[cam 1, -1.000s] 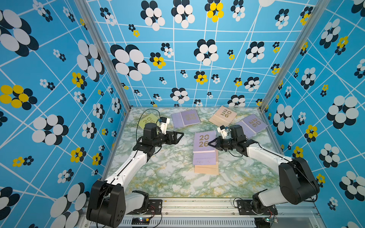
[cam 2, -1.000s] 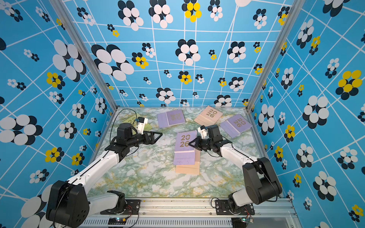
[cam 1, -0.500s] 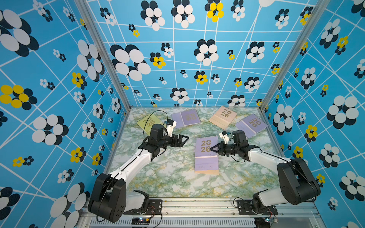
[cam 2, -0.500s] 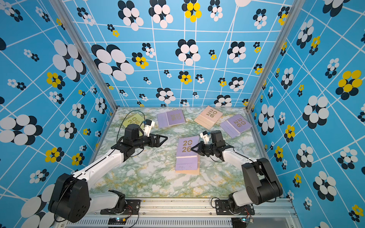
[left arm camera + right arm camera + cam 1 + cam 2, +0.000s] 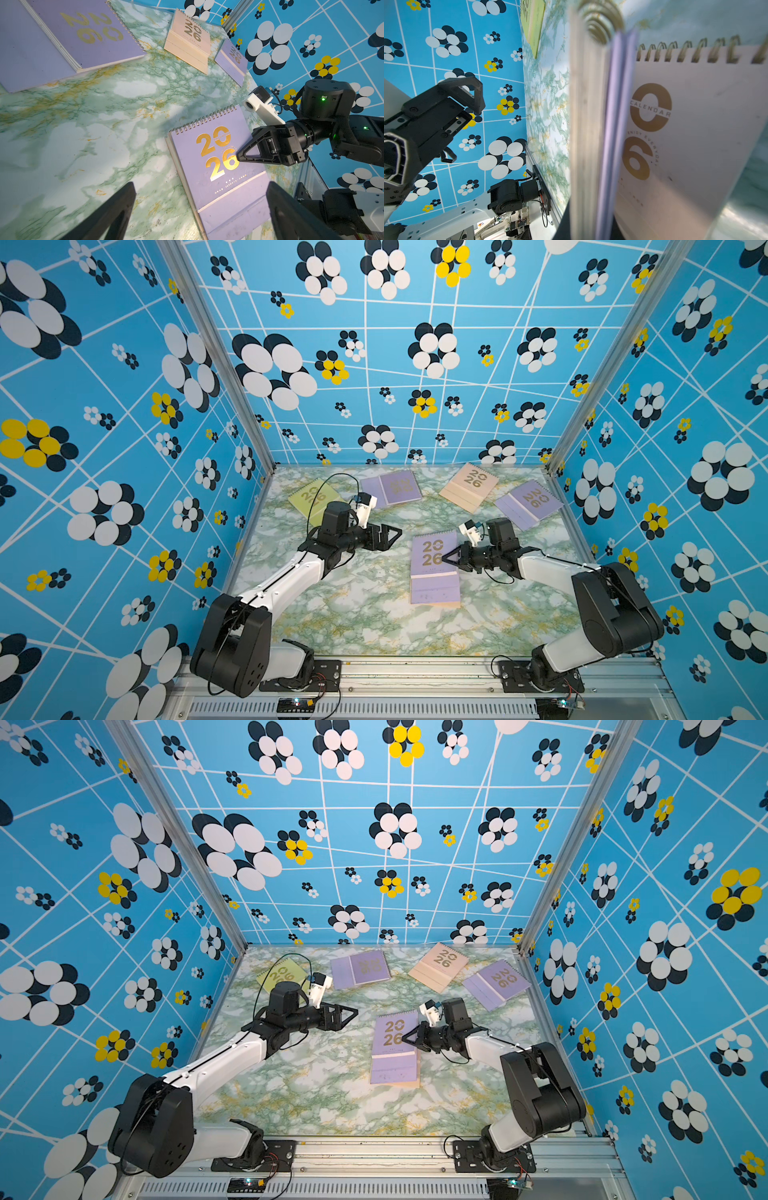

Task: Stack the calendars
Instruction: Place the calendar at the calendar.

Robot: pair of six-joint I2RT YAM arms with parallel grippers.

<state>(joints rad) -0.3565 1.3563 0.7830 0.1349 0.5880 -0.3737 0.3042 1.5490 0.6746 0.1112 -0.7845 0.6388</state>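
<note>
We're seeing the right gripper [image 5: 445, 558] clamped on the right edge of the top lilac calendar [image 5: 432, 580], just right of frame ctr in both top views. Its upper finger is covering part of the gold "6". In the right wrist view that page block is sitting edge-on btw the dark fingers, blurred: cream page edges, thin lilac card, gold wire coil. Only that view is showing the matt cover of the lower peach calendar [image 5: 706, 124], w/ "0", "6" and the word CALENDAR. In the top views just a thin peach strip is peeking out at the stack's lower edge.

The left gripper [image 5: 392, 535] is hanging left of ctr w/ jaws spread wide, nothing btw them, apart from the stack. The left wrist view is catching the lilac cover's shiny foil numerals.

Further out, four flat spiral-bound calendars are lying singly across the upper part of the table [image 5: 365, 614]:
- yellow-green calendar [image 5: 307, 497], upper left, partly behind the left arm
- back lilac calendar [image 5: 395, 488]
- back peach calendar [image 5: 469, 487]
- right lilac calendar [image 5: 528, 504], upper right, near the peach one

The table is glossy green-white marble print w/ ochre veins. Blue flower-print walls [image 5: 124, 406] are boxing it in on three sides, and an aluminium rail [image 5: 415, 672] is running along the bottom.
</note>
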